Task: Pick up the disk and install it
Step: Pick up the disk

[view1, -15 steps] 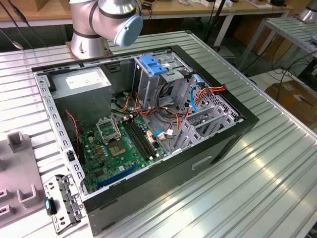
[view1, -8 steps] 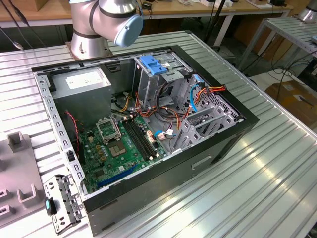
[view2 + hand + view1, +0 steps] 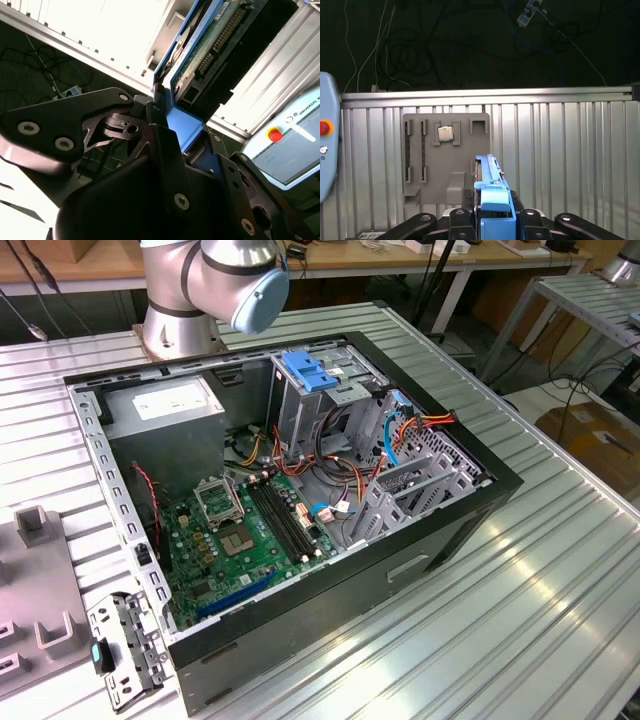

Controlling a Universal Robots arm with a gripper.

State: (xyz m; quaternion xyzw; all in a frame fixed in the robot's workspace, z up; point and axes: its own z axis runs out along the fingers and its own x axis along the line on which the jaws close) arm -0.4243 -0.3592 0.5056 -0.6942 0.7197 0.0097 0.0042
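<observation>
Tool: clamped on the disk by its blue carrier (seen in both wrist views).
Disk position: held edge-on above the desk, green board face showing in the second wrist view.
Beyond it: grey fixture plate carrying a square chip.
Exterior view: open computer case on the desk.

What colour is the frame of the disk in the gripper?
Bright blue. The frame of the disk shows best in the second wrist view.
</observation>
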